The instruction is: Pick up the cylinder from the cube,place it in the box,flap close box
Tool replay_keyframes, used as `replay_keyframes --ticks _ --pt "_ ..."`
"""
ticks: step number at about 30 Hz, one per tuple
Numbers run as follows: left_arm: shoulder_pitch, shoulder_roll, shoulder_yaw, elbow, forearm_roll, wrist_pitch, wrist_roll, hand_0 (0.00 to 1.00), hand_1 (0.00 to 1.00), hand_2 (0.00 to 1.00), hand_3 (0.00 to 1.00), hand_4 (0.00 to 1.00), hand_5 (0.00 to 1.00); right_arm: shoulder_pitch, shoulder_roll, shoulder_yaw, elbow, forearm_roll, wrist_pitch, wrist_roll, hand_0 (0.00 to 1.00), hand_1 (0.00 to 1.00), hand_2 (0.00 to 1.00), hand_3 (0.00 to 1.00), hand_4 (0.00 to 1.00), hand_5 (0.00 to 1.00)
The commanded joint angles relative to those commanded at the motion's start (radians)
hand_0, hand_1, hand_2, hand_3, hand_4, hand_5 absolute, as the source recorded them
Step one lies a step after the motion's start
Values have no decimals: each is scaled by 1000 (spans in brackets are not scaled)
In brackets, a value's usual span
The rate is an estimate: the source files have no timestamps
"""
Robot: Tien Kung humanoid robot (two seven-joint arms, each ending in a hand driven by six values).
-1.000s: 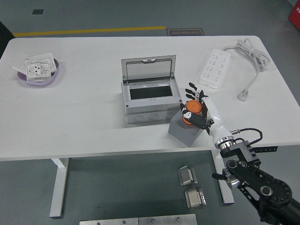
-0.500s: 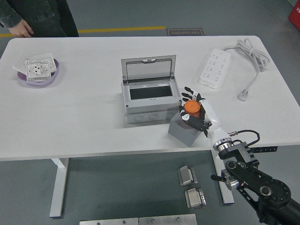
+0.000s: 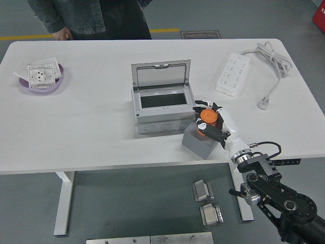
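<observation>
Right now the right hand (image 3: 210, 122) is curled around the orange cylinder (image 3: 207, 119), fingers wrapped on both sides of it, and the cylinder sits on top of the grey cube (image 3: 200, 142) near the table's (image 3: 91, 132) front edge. Whether it has lifted clear of the cube I cannot tell from here. Just left of the cube stands the grey box (image 3: 161, 109), its lid (image 3: 160, 75) swung up and leaning back, the dark opening facing up; the cube's corner is just beside the box's front right corner, so the box wall stands between the cylinder and the opening. Off to the right lies a white power strip (image 3: 233, 74) with its cord (image 3: 271, 63) looped toward the far right corner and the plug (image 3: 263, 103) resting on the table. Over on the far left a purple bowl (image 3: 42, 83) holds a white socket plate (image 3: 40, 74). A person (image 3: 91, 18) in a dark jacket stands at the far side, one hand (image 3: 63, 34) hanging just above the table edge, well apart from everything. The left arm is nowhere to be seen.
</observation>
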Motion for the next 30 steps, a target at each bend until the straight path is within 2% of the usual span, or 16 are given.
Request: replay_keyframes --ticks 5,6,11,12,23,24,29,30 --pt "1 0 0 0 -1 0 0 727 725 597 793 789 353 5 -2 4 -1 23 3 3 796 703 612 554 151 2" --pt "1 -1 0 0 -1 0 -1 727 725 597 792 789 353 6 -3 5 -1 26 3 4 755 608 509 367 221 2" --pt "1 -1 -1 0 -1 0 -2 727 725 597 792 789 353 12 -3 9 -3 36 4 10 755 608 509 367 221 2" --pt "1 -1 -1 0 -1 0 -2 727 725 598 792 789 352 13 -3 10 -2 36 4 11 744 584 456 294 205 2" --pt "2 -2 2 1 -5 1 -3 727 725 597 792 789 352 34 -13 18 22 28 -3 14 701 572 440 271 198 2" --pt "2 -2 3 1 -5 1 -3 727 726 597 792 789 354 39 -14 17 25 27 -5 13 650 544 432 265 194 2" --pt "2 -3 6 1 -7 0 -3 727 726 597 792 789 354 80 -22 -3 41 -26 -31 -10 650 544 432 265 194 2" --pt "2 -3 7 2 -7 0 -2 727 726 597 792 788 355 90 -23 -9 42 -44 -37 -17 535 418 428 262 197 2"
